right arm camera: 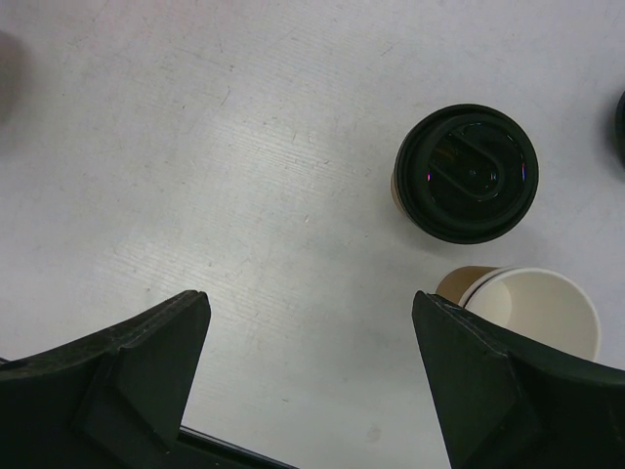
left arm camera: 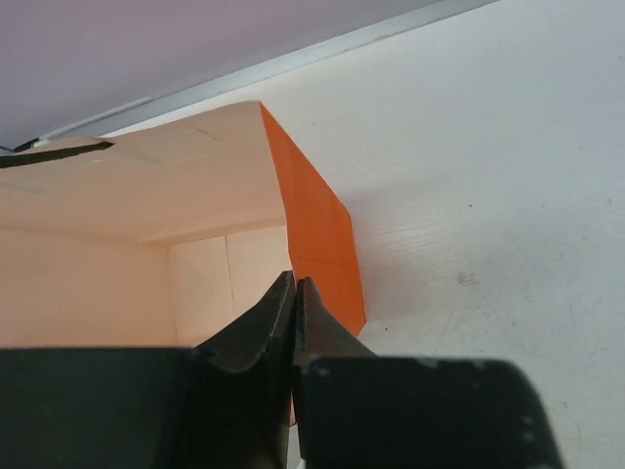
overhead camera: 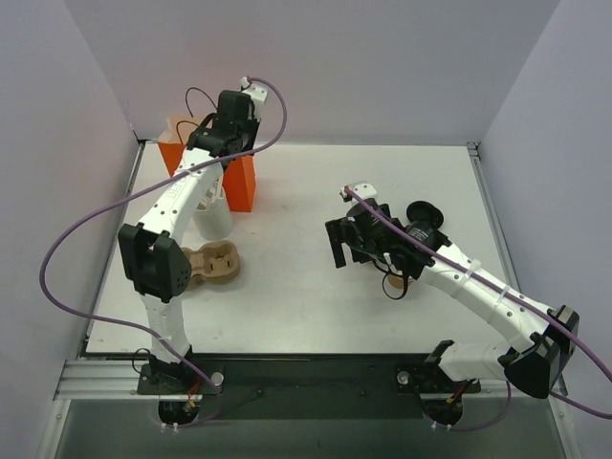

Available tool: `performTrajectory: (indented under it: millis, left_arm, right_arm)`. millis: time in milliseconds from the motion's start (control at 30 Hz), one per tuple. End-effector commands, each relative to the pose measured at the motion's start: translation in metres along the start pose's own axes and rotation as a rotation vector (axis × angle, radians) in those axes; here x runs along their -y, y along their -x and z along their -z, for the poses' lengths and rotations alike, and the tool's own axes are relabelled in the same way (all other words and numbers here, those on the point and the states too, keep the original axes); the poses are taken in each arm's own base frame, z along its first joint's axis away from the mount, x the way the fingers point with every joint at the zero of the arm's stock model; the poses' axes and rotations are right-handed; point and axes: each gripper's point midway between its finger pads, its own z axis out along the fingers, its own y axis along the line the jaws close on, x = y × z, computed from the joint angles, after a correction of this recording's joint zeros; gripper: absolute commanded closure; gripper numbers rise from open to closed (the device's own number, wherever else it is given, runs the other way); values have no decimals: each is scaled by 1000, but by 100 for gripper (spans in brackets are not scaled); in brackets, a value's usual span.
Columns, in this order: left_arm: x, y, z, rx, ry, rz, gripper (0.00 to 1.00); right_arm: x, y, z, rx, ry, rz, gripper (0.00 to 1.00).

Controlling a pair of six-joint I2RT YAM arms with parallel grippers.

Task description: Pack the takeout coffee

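One takeout coffee point(right arm camera: 466, 173), a tan paper cup under a glossy black lid, stands on the white table point(right arm camera: 244, 147) just beside one lidless cup point(right arm camera: 532, 308) partly hidden behind the wide-open, empty right gripper point(right arm camera: 308, 303), while the left gripper point(left arm camera: 295, 288) pinches the thin wall of the single orange bag point(left arm camera: 317, 234).

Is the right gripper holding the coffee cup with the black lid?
No, the right gripper is open, and the lidded cup stands apart beyond it.

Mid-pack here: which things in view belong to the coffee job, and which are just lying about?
Job: lidded takeout coffee; orange bag.
Lying about: unlidded tan cup; white cup; tan cup carrier.
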Motion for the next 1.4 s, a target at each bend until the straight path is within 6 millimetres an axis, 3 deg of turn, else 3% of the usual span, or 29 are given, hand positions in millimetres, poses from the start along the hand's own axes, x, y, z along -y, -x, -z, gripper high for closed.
performTrajectory:
  millis: [0,100,133,233,300,333,400,433,500,533,600,667,900,933,1000,1033,1067,1200,1300,1367]
  left_arm:
    - [29,39,37,141,-148,-42,95]
    - [54,40,58,175,-267,-79,99]
    - [71,26,61,156,-317,-106,100]
    - [104,26,99,227,-470,-170,100]
    - [115,14,120,250,-514,-210,100]
    - [120,16,140,287,-540,-231,100]
    - [130,2,153,279,-587,-251,100]
    - [136,5,176,315,-643,-264,100]
    - [146,-10,191,308,-718,-276,100]
    - [150,-11,214,343,-795,-280,100]
    - [156,-29,225,336,-849,-286,100]
    - [154,-31,245,378,-871,-273,100]
    - [160,-80,260,281,-966,-305,100]
    - [160,-85,263,271,-981,-308,97]
    - [161,-93,266,242,-999,-313,79]
    - [159,-94,268,236,-996,-310,63]
    - [157,-94,269,227,-987,-307,57]
    - [145,-90,267,232,-902,-247,45]
    - [127,-75,266,240,-781,-111,35]
    - [114,-72,263,215,-699,-52,34]
  right_arm:
    - [8,-2,7,11,-36,4,11]
    - [13,-3,8,18,-57,-8,11]
    - [22,-2,8,32,-111,-20,11]
    - [28,-9,7,30,-143,-55,11]
    - [30,-14,9,35,-147,-78,11]
    - [30,-15,10,37,-143,-96,11]
    - [31,-14,18,61,-130,-118,11]
    - [30,-15,20,67,-125,-128,12]
    - [33,-13,31,95,-113,-145,11]
    - [34,-15,33,98,-108,-149,11]
    - [37,-15,43,128,-89,-167,11]
    - [43,-17,51,157,-88,-187,11]
    - [50,-20,69,216,-60,-218,11]
    - [49,-21,69,213,-52,-211,11]
    - [49,-22,69,211,-50,-204,11]
    - [47,-23,69,206,-39,-200,11]
    - [44,-22,69,206,-23,-195,11]
    - [25,-14,68,223,87,-125,11]
    - [28,0,73,264,68,-124,11]
    - [27,10,77,288,69,-127,11]
